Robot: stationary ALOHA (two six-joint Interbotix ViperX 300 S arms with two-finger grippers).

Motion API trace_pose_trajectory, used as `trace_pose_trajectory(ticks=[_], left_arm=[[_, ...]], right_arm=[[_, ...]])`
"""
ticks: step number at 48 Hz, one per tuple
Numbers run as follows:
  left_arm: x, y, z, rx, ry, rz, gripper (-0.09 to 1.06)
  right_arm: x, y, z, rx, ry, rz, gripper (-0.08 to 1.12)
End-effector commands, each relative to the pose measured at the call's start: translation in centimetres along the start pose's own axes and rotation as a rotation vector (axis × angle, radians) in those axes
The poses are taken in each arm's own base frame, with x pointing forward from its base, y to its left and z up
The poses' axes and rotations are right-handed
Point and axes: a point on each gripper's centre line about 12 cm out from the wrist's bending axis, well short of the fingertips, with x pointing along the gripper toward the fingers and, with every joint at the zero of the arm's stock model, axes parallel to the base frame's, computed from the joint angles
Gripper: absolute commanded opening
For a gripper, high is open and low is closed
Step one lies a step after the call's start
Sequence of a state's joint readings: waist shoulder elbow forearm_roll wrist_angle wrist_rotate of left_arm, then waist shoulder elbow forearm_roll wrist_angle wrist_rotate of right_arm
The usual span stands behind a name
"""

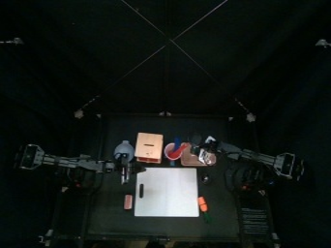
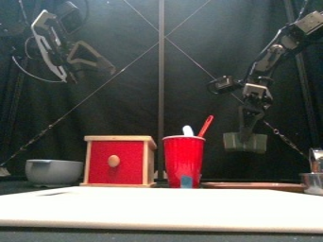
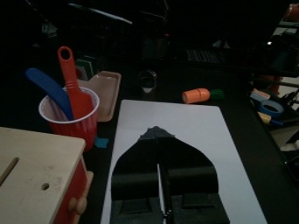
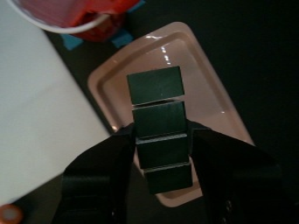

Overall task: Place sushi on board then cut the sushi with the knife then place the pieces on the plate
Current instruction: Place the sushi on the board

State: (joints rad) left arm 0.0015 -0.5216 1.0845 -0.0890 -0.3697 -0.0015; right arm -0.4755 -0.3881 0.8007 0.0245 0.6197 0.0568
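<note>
My right gripper (image 4: pixel 158 131) is shut on a sushi roll (image 4: pixel 158 87) of dark green blocks and holds it above the pink plate (image 4: pixel 198 74). In the front view the roll (image 2: pixel 244 142) hangs in the air right of the red cup (image 2: pixel 184 161). The cup holds a blue knife (image 3: pixel 47 87) and a red knife (image 3: pixel 68 74). The white board (image 1: pixel 168 192) lies bare at the table's front. My left gripper (image 3: pixel 156 133) is shut and holds nothing; it hovers over the board's left end.
A wooden box with a red drawer front (image 2: pixel 120 161) stands left of the cup, and a blue-grey bowl (image 2: pixel 53 171) stands further left. One orange toy (image 1: pixel 203 203) lies at the board's right edge, a pink one just off its left edge.
</note>
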Motion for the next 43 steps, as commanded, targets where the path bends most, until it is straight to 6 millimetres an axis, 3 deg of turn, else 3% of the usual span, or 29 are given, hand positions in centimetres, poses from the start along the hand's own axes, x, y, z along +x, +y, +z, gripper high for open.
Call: trace_pose_trajectory(ticks=[1, 30, 43], left_arm=[[0.1, 0.0, 0.4, -0.001, -0.017, 0.001, -0.03], [-0.3, 0.2, -0.8, 0.003, 0.013, 0.006, -0.03], [-0.4, 0.4, -1.2, 0.003, 0.025, 0.013, -0.03]], right_arm=[[-1.9, 1.2, 1.1, 0.087, -0.052, 0.072, 0.68], [-3.0, 10.6, -0.6, 0.398, -0.052, 0.181, 0.68], [-1.3, 14.4, -0.8, 0.548, -0.077, 0.121, 0.68]])
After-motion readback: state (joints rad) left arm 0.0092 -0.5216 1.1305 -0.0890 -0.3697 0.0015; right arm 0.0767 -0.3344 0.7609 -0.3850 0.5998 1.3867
